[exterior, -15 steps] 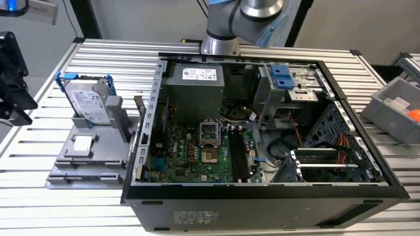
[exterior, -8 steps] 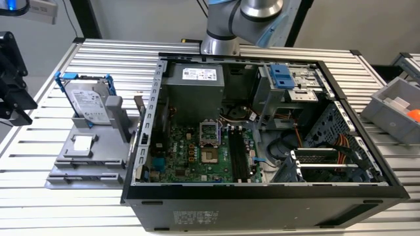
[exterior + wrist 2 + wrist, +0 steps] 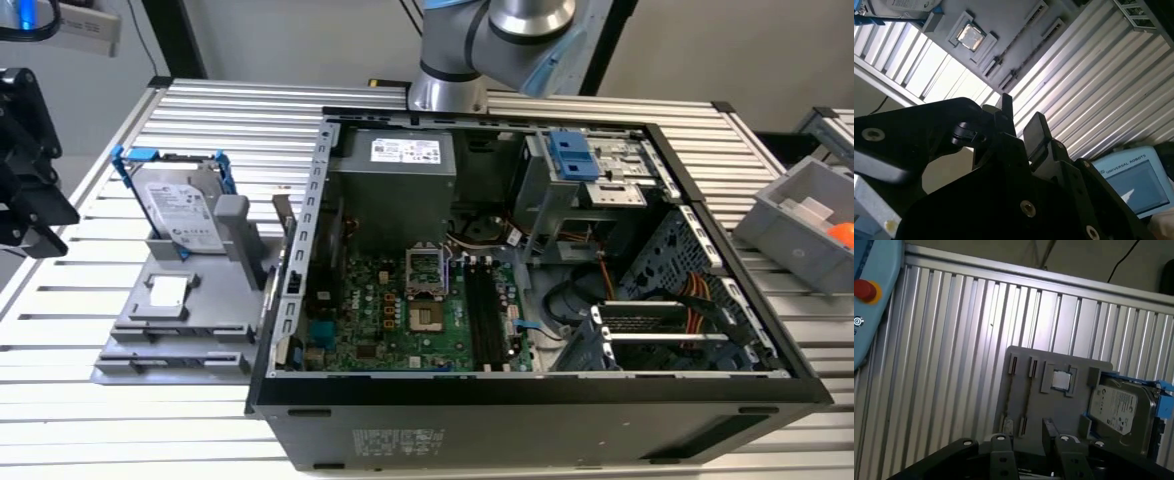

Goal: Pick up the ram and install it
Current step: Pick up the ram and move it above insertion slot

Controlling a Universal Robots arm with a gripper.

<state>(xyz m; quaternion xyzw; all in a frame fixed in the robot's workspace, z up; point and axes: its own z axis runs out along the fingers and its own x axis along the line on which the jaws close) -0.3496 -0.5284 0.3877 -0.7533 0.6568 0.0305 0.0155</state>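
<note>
In the second wrist view the gripper hangs over the ribbed table, its 2 fingers apart, the grey parts holder beyond; I cannot tell where the ram lies

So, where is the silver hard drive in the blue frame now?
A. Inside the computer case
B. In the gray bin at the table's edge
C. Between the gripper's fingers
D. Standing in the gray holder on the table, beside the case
D. In the exterior view the hard drive stands upright in the gray holder, which lies on the table to the exterior view's left of the open computer case.
</note>
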